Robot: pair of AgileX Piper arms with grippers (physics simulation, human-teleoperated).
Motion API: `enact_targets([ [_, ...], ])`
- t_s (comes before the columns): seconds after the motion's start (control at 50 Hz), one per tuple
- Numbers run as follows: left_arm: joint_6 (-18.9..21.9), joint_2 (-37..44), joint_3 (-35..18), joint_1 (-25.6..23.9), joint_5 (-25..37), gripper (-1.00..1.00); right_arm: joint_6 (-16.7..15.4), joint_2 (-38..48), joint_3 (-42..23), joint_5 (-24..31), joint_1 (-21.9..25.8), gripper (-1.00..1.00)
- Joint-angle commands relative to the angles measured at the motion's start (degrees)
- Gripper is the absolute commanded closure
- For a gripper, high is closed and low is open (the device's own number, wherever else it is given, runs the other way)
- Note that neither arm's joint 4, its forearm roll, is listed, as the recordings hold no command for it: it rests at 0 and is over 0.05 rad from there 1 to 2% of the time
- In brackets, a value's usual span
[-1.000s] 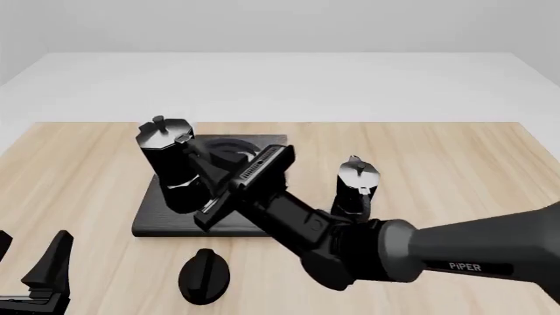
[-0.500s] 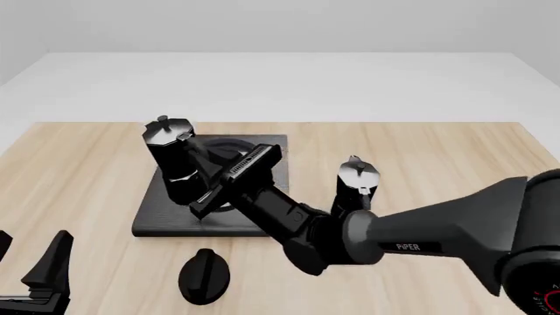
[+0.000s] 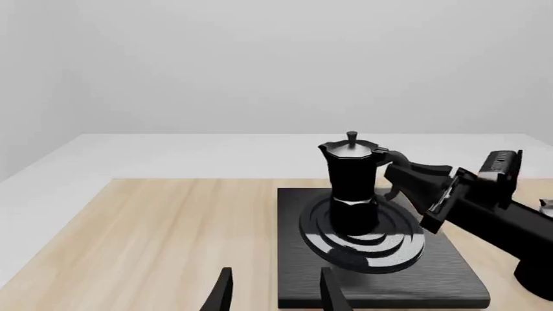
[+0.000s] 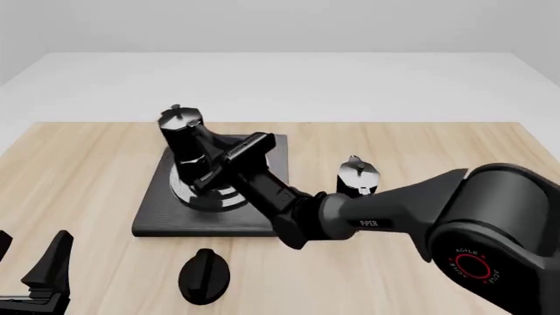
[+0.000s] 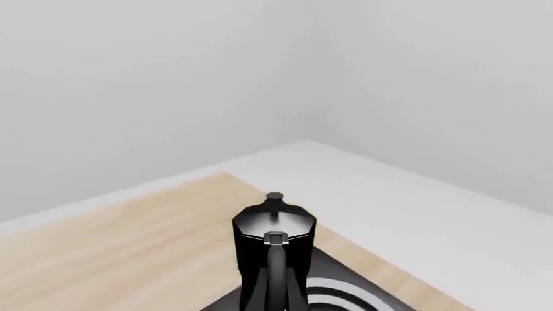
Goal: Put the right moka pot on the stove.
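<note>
The right moka pot (image 4: 183,141), black and faceted with a small knob on its lid, stands upright over the stove's burner rings (image 3: 363,243). Whether its base touches them I cannot tell. My right gripper (image 4: 208,152) reaches across the stove (image 4: 157,220) from the right and is shut on the pot's curved handle (image 3: 390,159). The right wrist view looks along that handle at the pot (image 5: 274,240). My left gripper (image 4: 31,266) sits open and empty at the near left table edge, its fingertips (image 3: 223,288) low in the left wrist view.
A second look-alike moka pot (image 4: 357,177) stands on the wooden table just right of the stove, partly behind my right arm. A small black oval knob (image 4: 204,275) lies in front of the stove.
My right arm has stretched further forward and carried the pot from the stove's left side toward the back, onto the burner rings. The left gripper has not moved.
</note>
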Motion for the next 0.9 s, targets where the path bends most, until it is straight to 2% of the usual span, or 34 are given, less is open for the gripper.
enact_targets([
  [0.02,0.00,0.00,0.00,0.00,0.00,-1.00,1.13,3.89,-6.95,0.93,-2.03,1.00],
  [0.44,0.00,0.00,0.00,0.00,0.00,-1.00,2.54,9.39,-11.77,2.30,-4.48,1.00],
  [0.7,0.00,0.00,0.00,0.00,0.00,-1.00,2.44,9.55,-10.15,2.25,-4.41,1.00],
  [0.9,0.00,0.00,0.00,0.00,0.00,-1.00,2.01,7.85,-6.58,1.50,-3.73,1.00],
])
